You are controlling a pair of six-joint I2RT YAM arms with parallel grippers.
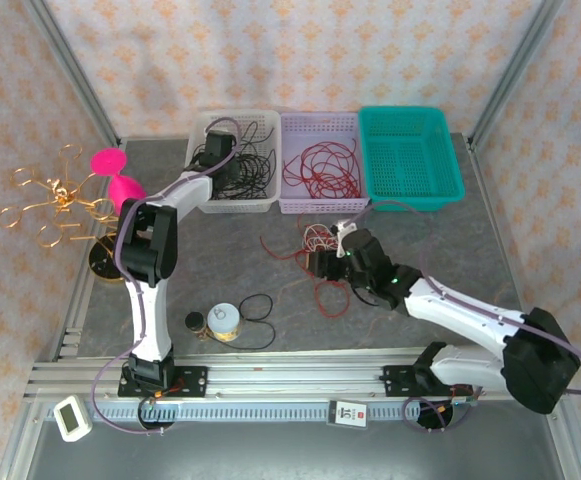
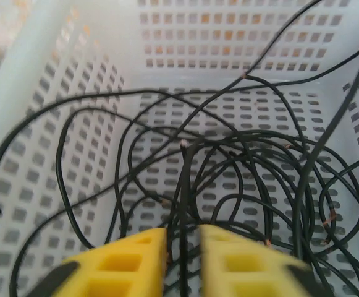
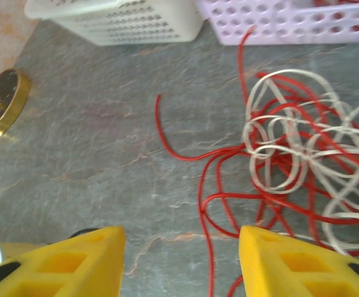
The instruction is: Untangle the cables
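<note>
Your left gripper: fingers narrowly apart inside white basket, strand of black cables running loose through gap. Your right gripper: fingers wide apart, nothing between, above table; red and off-white tangle on table just ahead, to right. More red cables in lilac basket.

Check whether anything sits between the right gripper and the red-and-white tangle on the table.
Nothing visible does. The right gripper stands open over the table; the red and off-white tangle lies just ahead, and a red strand lies on the table below its fingers.
</note>
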